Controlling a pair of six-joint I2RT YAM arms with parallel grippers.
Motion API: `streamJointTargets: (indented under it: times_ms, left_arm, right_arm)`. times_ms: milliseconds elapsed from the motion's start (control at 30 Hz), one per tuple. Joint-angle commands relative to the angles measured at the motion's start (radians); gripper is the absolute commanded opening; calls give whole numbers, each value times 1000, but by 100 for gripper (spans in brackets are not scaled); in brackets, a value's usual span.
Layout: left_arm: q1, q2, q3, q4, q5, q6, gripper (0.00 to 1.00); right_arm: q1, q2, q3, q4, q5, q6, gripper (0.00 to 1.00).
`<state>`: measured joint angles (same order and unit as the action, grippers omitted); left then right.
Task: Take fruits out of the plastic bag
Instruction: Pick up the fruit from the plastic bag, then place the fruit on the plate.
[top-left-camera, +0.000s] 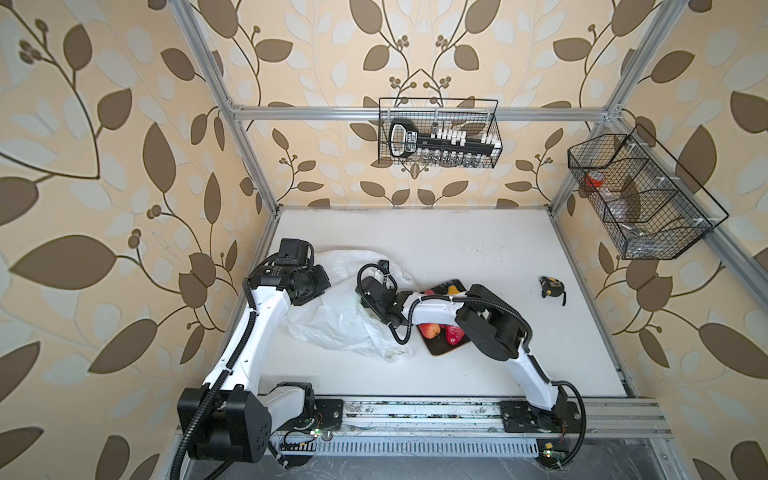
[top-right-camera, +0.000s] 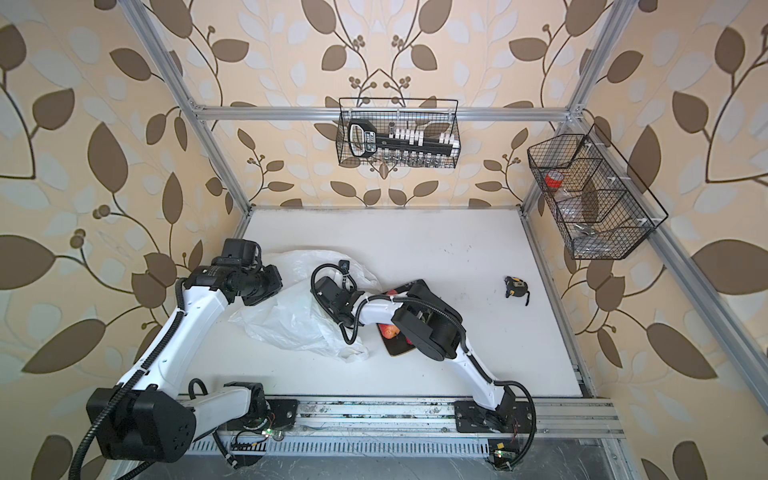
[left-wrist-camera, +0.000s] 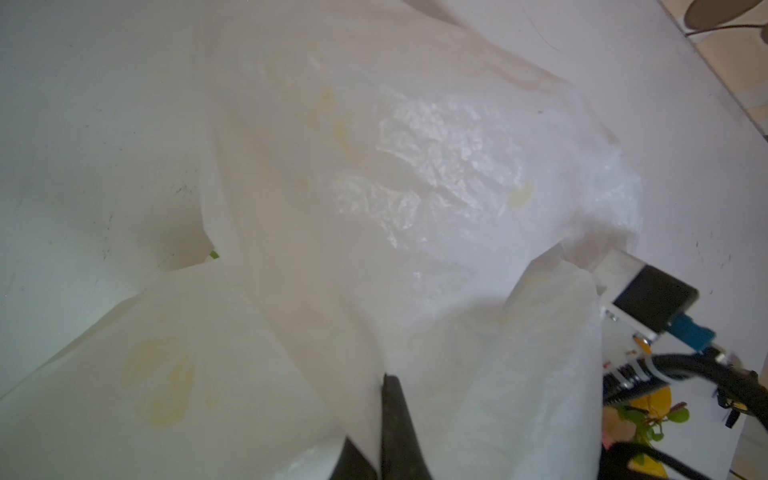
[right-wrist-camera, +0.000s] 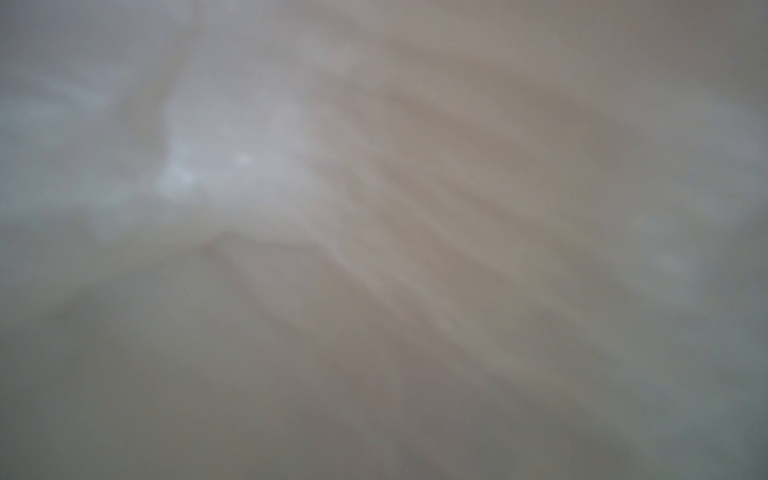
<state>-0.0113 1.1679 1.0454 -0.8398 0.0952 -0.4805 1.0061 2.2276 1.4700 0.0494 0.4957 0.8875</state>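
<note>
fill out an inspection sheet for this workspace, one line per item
surface: white tabletop, a few dark scuffs
job's things: plastic bag crumpled beside the black tray; red and yellow fruits on the tray, partly hidden under the right arm
clutter: tape measure, apart from the tray on its right
grippers: left gripper shut on the plastic bag; right gripper buried in the bag, jaws hidden
cables: black cable loop droops from the right arm over the bag's edge
surroundings: wire basket with tools on the rear wall; second wire basket on the right wall
</note>
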Motion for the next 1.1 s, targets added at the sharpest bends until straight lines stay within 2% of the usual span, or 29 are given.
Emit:
streamJointTargets:
  times_ms: [0,467,667,867,967,1067]
  left_arm:
    - [10,-28,-22,19,-65,-37,0]
    - [28,26,-36,134,-114,-153,0]
    - [28,60,-31,160,-87,-140,0]
    - [28,72,-36,168,-47,-95,0]
    - [27,94,-26,167,-18,-69,0]
    - [28,117,-14,165,-5,-52,0]
  right_arm:
    - [28,-129,-100,77,-27,-41,27]
    - [93,-540,-554,170,-242,-64,24]
    - [117,-764,-717,77,-187,-68,24]
    - [116,-1052,-812,-155,-19,-71,25]
    - [57,-1169,-860,-256,40,-64,26]
    - [-69,-1251,-913,-286,46,-79,27]
